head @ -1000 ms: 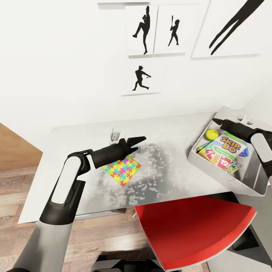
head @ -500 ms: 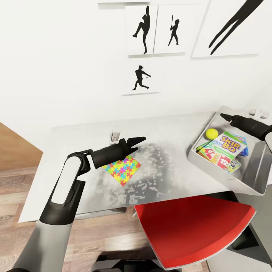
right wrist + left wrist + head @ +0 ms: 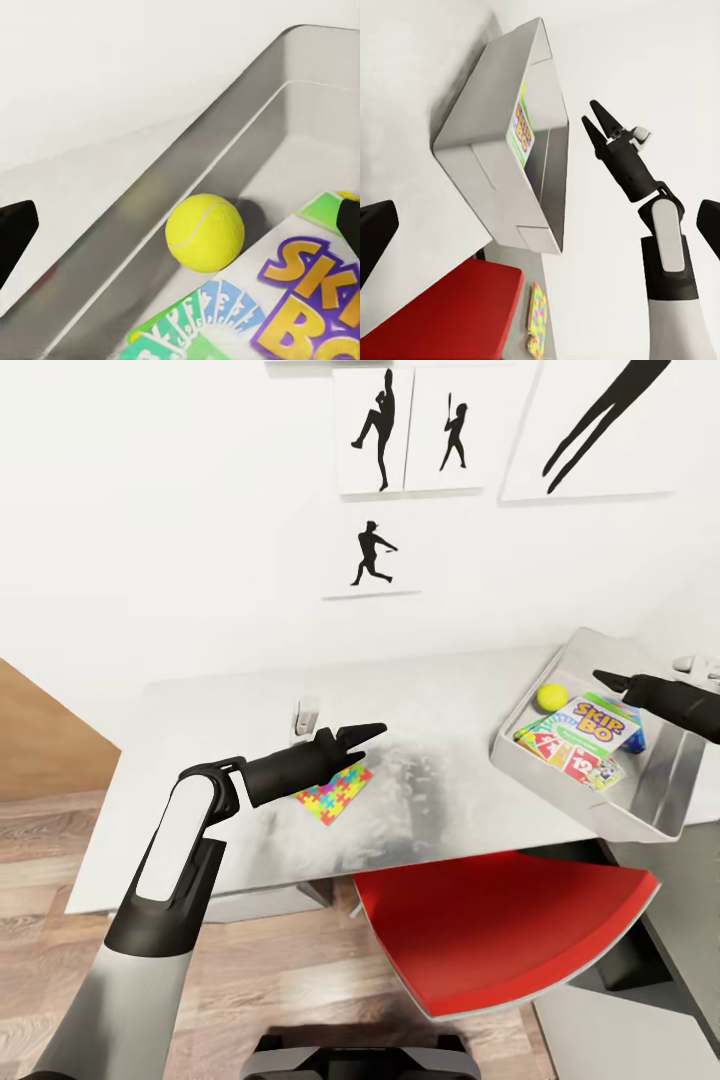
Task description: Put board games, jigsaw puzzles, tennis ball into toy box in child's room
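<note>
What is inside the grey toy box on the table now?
The toy box holds the tennis ball and a Skip-Bo board game lying over other colourful flat items. What those items are, and anything below them, is covered.

A big red chair seat [image 3: 500,930] sits in the lower middle of the head view, tucked partly under the grey top above it. On the white wall at the top hang black-and-white pictures of people playing sports [image 3: 375,430], with one more batter picture [image 3: 372,555] below them. A small white thing [image 3: 305,717] stands near the middle. Brown wood floor [image 3: 40,840] shows at the left.
</note>
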Tool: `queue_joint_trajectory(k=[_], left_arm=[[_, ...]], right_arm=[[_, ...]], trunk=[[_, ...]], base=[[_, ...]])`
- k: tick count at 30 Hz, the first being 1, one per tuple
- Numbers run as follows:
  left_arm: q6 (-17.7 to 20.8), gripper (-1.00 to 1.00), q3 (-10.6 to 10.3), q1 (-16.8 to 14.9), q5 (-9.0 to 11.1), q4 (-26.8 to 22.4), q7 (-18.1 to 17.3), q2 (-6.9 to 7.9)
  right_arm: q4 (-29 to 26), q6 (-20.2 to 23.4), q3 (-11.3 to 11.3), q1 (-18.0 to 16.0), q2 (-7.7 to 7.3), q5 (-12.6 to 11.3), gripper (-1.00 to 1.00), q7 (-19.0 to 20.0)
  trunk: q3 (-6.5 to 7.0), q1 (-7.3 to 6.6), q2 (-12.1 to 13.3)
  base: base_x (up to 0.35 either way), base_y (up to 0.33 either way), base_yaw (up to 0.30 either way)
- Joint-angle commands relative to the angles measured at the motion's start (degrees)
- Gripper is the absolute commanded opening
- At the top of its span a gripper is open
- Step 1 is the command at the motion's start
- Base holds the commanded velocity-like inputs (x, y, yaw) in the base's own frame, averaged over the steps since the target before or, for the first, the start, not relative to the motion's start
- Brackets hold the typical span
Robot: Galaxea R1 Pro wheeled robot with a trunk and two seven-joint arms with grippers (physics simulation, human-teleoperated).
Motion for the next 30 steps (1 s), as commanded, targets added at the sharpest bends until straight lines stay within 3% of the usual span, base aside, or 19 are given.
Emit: queue_joint_trajectory(k=[1, 14, 18, 20, 21, 23, 24, 25, 26, 27, 28, 30], left_arm=[[0.2, 1.0, 0.0, 0.0, 0.6, 0.0, 0.6, -0.01], [0.1, 1.0, 0.2, 0.2, 0.6, 0.0, 0.6, 0.31], [0.1, 1.0, 0.7, 0.4, 0.6, 0.0, 0.5, 0.77], [0.1, 1.0, 1.2, 0.7, 0.6, 0.0, 0.3, 1.39], [0.1, 1.0, 1.2, 0.7, 0.6, 0.0, 0.3, 1.39], [0.1, 1.0, 2.2, 1.2, 0.7, 0.0, 0.1, 2.3], [0.1, 1.0, 2.2, 1.2, 0.7, 0.0, 0.1, 2.3], [0.1, 1.0, 2.7, 1.4, 0.7, 0.0, 0.0, 2.77], [0.1, 1.0, 2.7, 1.4, 0.7, 0.0, 0.0, 2.77], [0.1, 1.0, 3.2, 1.6, 0.7, 0.0, -0.1, 3.2], [0.1, 1.0, 3.2, 1.6, 0.7, 0.0, -0.1, 3.2], [0.1, 1.0, 3.9, 2.0, 0.7, 0.0, -0.4, 3.84]], right_arm=[[0.0, 0.2, 0.1, -0.1, -0.05, -0.2, 1.0, 0.0], [-6.0, 4.0, -0.3, 1.3, -2.04, -0.3, 1.0, 0.1], [-8.9, 5.7, -1.9, 1.9, -3.14, -0.4, 1.0, 0.1], [-10.9, 8.3, -4.1, 2.2, -3.61, -0.4, 1.0, 0.0], [-10.9, 8.3, -4.1, 2.2, -3.61, -0.4, 1.0, 0.0], [-13.0, 11.4, -7.4, 2.3, -3.78, -0.5, 1.0, 0.0], [-13.0, 11.4, -7.4, 2.3, -3.78, -0.5, 1.0, 0.0], [-14.2, 13.1, -9.2, 2.4, -3.77, -0.5, 1.0, -0.1], [-14.2, 13.1, -9.2, 2.4, -3.77, -0.5, 1.0, -0.1], [-15.6, 14.7, -11.1, 2.4, -3.75, -0.4, 1.0, -0.1], [-15.6, 14.7, -11.1, 2.4, -3.75, -0.4, 1.0, -0.1], [-18.3, 17.7, -14.5, 2.5, -3.73, -0.4, 1.0, -0.2]], trunk=[[-0.08, 0.03, -0.1], [-0.08, 0.03, -0.1], [-0.08, 0.03, -0.1], [-0.08, 0.03, -0.1], [-0.08, 0.03, -0.1], [-0.08, 0.03, -0.1], [-0.08, 0.03, -0.1], [-0.08, 0.03, -0.1], [-0.08, 0.03, -0.1], [-0.08, 0.03, -0.1], [-0.08, 0.03, -0.1], [-0.08, 0.03, -0.1]], base=[[-0.064, 0.0, 0.0], [-0.026, 0.0, 0.0], [-0.007, 0.0, 0.0], [-0.004, 0.0, 0.0], [-0.004, 0.0, 0.0], [-0.003, 0.0, 0.0], [-0.002, 0.0, 0.0], [-0.002, 0.0, 0.0], [-0.002, 0.0, 0.0], [-0.001, 0.0, 0.0], [-0.001, 0.0, 0.0], [-0.001, 0.0, 0.0]])
